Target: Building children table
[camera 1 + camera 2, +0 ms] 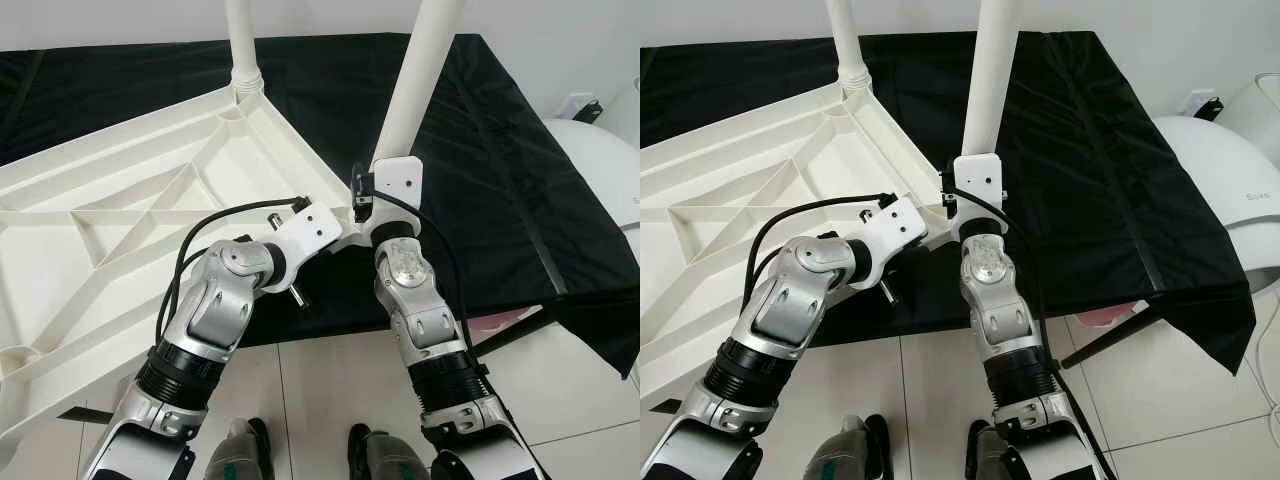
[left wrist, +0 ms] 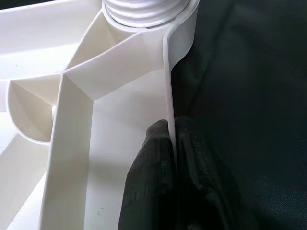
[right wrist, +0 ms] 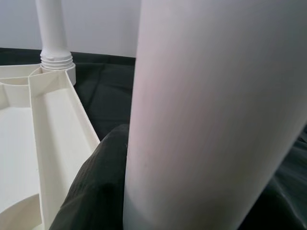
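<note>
both grippers (image 2: 170,143) clamped: tabletop rim (image 2: 168,72), leg (image 3: 211,115)

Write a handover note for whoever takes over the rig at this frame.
Left gripper: shut on the edge wall of the upturned white ribbed plastic tabletop, which lies on the black cloth-covered table.
Right gripper: shut on the loose white plastic leg tube, held near the tabletop's near corner.
Done: one white leg stands in the far corner socket.
Left: seat the held leg, then the others.
</note>
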Motion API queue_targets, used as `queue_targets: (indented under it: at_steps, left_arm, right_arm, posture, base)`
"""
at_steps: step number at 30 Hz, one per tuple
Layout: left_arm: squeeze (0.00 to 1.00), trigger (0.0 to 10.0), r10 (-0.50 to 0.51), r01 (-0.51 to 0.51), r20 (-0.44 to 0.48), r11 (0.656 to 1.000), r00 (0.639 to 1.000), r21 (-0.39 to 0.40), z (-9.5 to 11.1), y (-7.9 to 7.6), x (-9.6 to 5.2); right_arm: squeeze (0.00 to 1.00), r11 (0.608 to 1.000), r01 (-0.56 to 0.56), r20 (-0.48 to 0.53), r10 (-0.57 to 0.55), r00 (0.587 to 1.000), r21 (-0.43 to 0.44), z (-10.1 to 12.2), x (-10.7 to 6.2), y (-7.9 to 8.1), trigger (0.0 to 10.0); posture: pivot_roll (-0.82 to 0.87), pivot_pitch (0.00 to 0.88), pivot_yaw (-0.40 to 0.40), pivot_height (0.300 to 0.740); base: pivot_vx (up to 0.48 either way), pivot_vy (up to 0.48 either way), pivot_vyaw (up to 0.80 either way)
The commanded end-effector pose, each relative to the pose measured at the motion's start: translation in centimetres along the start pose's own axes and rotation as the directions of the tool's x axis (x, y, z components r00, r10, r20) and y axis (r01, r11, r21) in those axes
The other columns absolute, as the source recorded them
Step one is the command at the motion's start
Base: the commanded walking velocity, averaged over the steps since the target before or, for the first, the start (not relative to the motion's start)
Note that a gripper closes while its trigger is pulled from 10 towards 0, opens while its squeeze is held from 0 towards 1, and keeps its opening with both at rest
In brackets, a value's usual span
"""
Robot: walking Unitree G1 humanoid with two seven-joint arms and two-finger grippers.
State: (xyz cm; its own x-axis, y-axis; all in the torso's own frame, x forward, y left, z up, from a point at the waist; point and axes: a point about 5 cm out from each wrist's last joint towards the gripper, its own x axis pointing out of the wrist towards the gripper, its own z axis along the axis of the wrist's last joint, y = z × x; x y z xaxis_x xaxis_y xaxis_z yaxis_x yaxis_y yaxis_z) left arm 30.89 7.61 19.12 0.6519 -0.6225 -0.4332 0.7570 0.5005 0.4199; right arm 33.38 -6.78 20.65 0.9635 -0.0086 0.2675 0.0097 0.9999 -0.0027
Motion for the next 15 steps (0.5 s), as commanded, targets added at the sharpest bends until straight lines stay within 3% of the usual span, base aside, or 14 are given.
queue_targets:
  at_steps: [1, 15]
  left_arm:
    - [0.00, 10.0, 0.089, -0.089, 0.023, 0.995, 0.996, 0.032, 0.73, 0.44, -0.47]
    - [0.00, 10.0, 0.090, -0.091, 0.020, 0.996, 0.996, 0.027, 0.71, 0.45, -0.65]
  right_arm:
    - [0.00, 0.991, 0.135, -0.130, -0.134, 0.982, -0.003, -2.63, -0.53, -1.13, 10.0]
    - [0.00, 0.986, 0.166, -0.139, -0.163, 0.977, 0.015, -2.86, -0.54, -0.21, 10.0]
  posture:
    - [-0.10, 0.210, -0.025, 0.740]
    - [-0.09, 0.218, -0.024, 0.740]
  base:
    - [0.000, 0.000, 0.00]
    - [0.000, 0.000, 0.00]
